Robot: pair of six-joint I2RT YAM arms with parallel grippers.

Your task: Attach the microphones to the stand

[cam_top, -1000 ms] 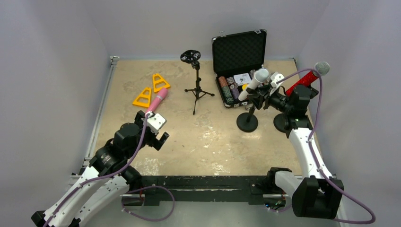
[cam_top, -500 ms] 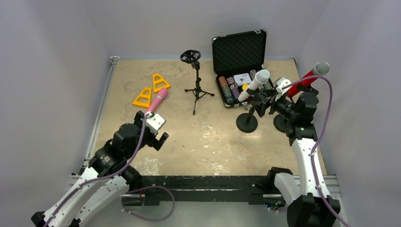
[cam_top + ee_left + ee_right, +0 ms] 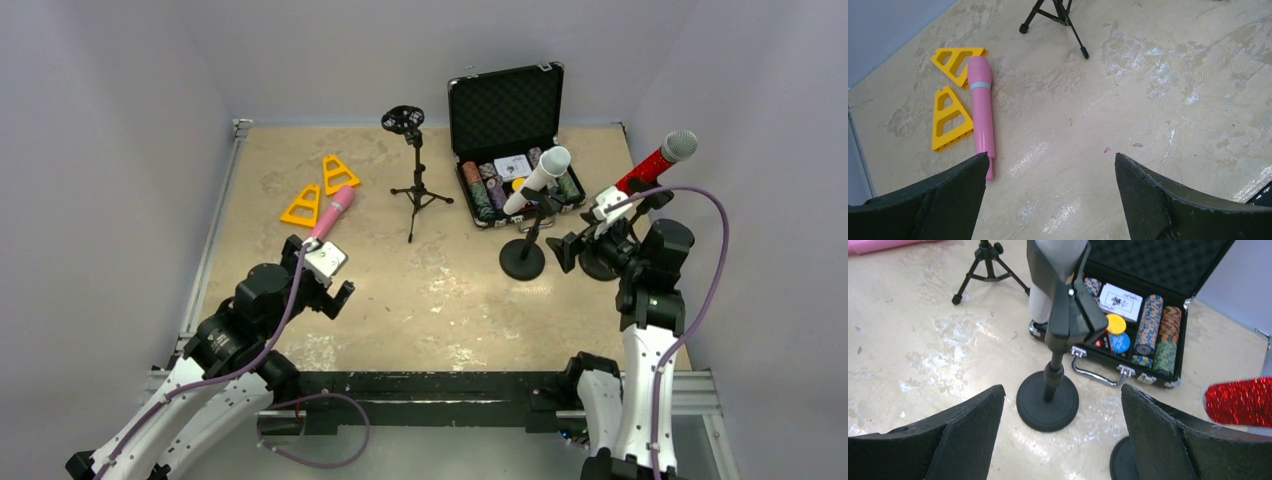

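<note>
The pink microphone (image 3: 333,212) lies flat on the table at the left, seen close in the left wrist view (image 3: 982,110). My left gripper (image 3: 322,270) (image 3: 1050,160) hovers open just near of its tail end, holding nothing. The white microphone (image 3: 540,178) (image 3: 1048,285) sits tilted in the clip of a round-base stand (image 3: 523,262) (image 3: 1048,400). The glittery red microphone (image 3: 655,162) (image 3: 1240,401) sits tilted on a second round-base stand (image 3: 598,264). My right gripper (image 3: 578,238) (image 3: 1060,389) stands open and empty, just near of the two stand bases. A tripod stand (image 3: 413,185) holds no microphone.
An open black case (image 3: 510,140) (image 3: 1143,295) of poker chips and cards lies behind the white microphone's stand. Two yellow triangular pieces (image 3: 301,207) (image 3: 340,173) lie beside the pink microphone. The second stand's base (image 3: 1123,460) is close to my right finger. Walls enclose the table.
My right gripper has opened, let go of the white microphone and drawn back toward the near right. The white microphone stays in its clip. The left arm has not moved.
</note>
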